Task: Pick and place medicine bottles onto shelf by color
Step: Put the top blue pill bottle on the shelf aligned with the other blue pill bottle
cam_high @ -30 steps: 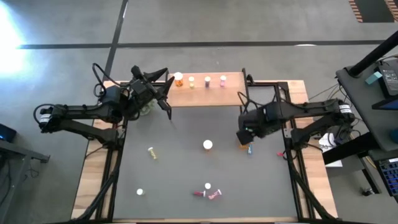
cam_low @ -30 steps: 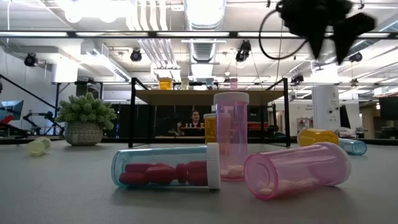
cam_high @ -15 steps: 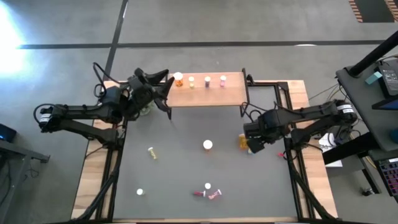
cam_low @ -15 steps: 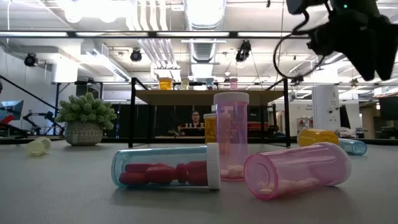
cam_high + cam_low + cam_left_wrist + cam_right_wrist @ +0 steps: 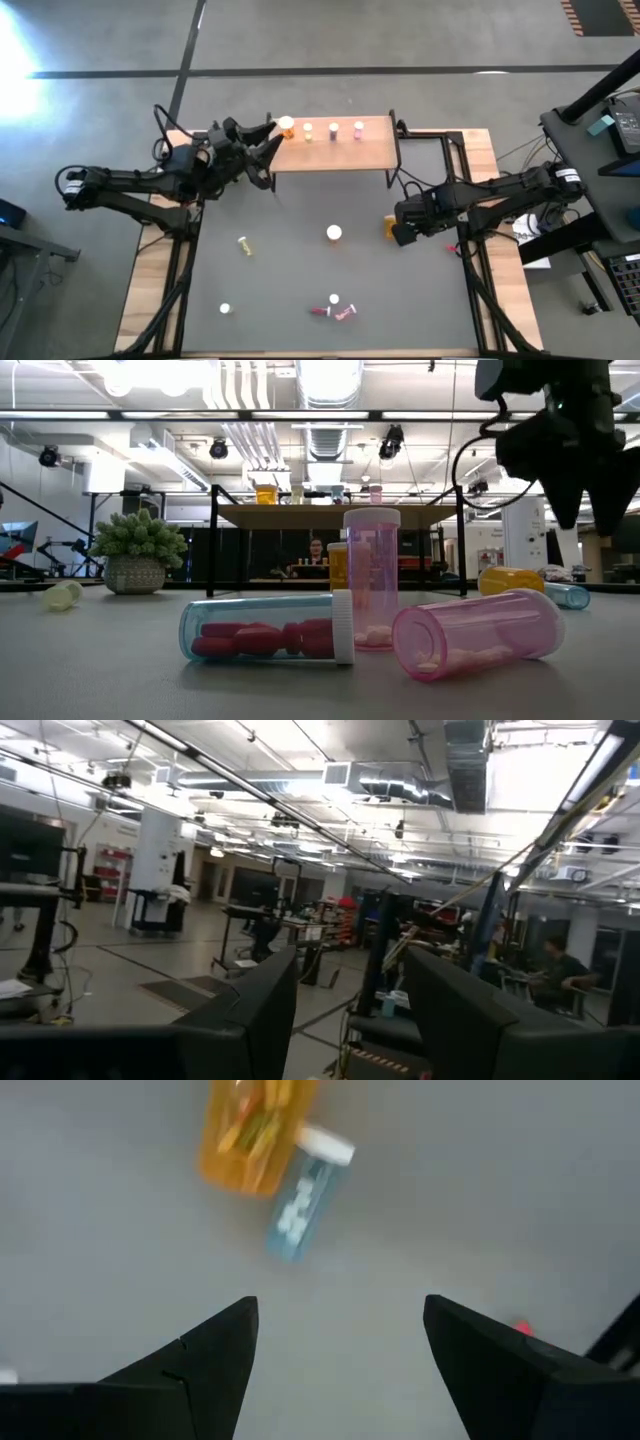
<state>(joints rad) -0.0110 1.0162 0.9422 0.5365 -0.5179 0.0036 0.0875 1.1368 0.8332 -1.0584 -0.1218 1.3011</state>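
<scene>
The shelf (image 5: pixel 335 148) stands at the table's far edge with several upright medicine bottles (image 5: pixel 308 130) in a row on it. An orange bottle (image 5: pixel 255 1125) and a small blue one (image 5: pixel 298 1202) lie side by side on the table's right part. My right gripper (image 5: pixel 340 1305) hangs open above the table just short of them, pointing steeply down; in the high view my right gripper (image 5: pixel 402 232) is beside the orange bottle (image 5: pixel 388 226). My left gripper (image 5: pixel 265 150) is raised at the shelf's left end, open, with nothing between its fingers (image 5: pixel 250 1020).
A teal bottle (image 5: pixel 265 628) and a pink one (image 5: pixel 478 632) lie near the front edge beside an upright pink bottle (image 5: pixel 371 575). A yellowish bottle (image 5: pixel 244 245) lies left of centre, and white-capped bottles (image 5: pixel 334 233) (image 5: pixel 225 309) stand apart. A potted plant (image 5: pixel 137 550) sits far left.
My right gripper has come down toward the table and a little toward its near edge, staying open, and now hangs close over the orange and blue bottles. My left gripper has rolled about its own axis at the shelf's left end.
</scene>
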